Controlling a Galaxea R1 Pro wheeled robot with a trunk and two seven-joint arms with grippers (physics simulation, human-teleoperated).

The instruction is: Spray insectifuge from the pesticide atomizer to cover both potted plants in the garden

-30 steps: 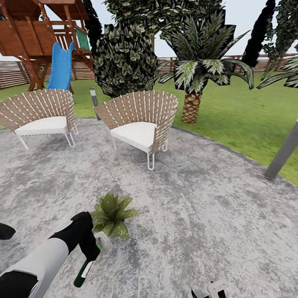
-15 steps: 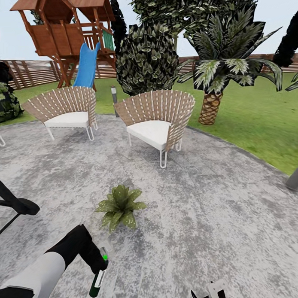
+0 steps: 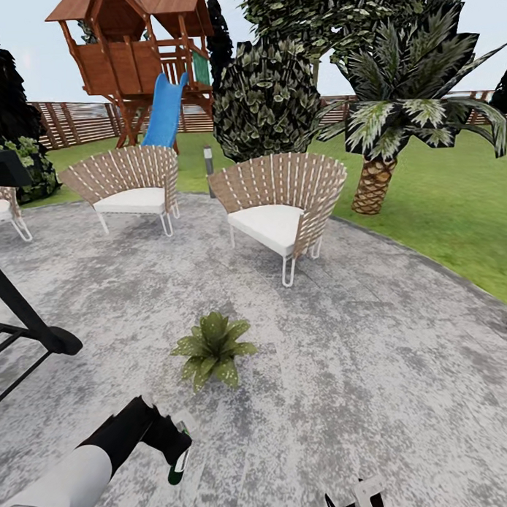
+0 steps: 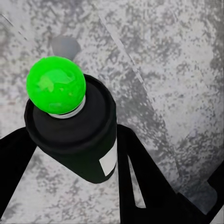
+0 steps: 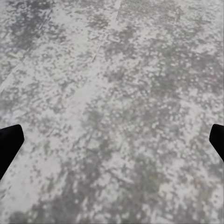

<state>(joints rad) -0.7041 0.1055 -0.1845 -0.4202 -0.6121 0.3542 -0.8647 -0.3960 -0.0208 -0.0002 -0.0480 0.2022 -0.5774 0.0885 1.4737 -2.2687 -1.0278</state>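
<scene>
1. head view: the left gripper, black at the end of a white and black arm, is low at the left and is closed around the slim dark green pesticide atomizer, whose lower end hangs below it. one potted plant, a low rosette of pointed green leaves, stands on the round mottled grey paved patio, near the atomizer but apart from it. two woven tan chairs are well behind. the pick-up step looks done; the spraying step is in hand. the next move probably needs the nozzle brought near and turned to the leaves. the plant's pot is hidden under the leaves, and whitish specks can be made out on them.

2. left wrist view: the atomizer's dark body with a bright green ball on top sits between the two black fingers, which touch it.

3. right wrist view: the dark fingertips are well apart at the two edges of the picture, with nothing between them, above bare paving.
</scene>
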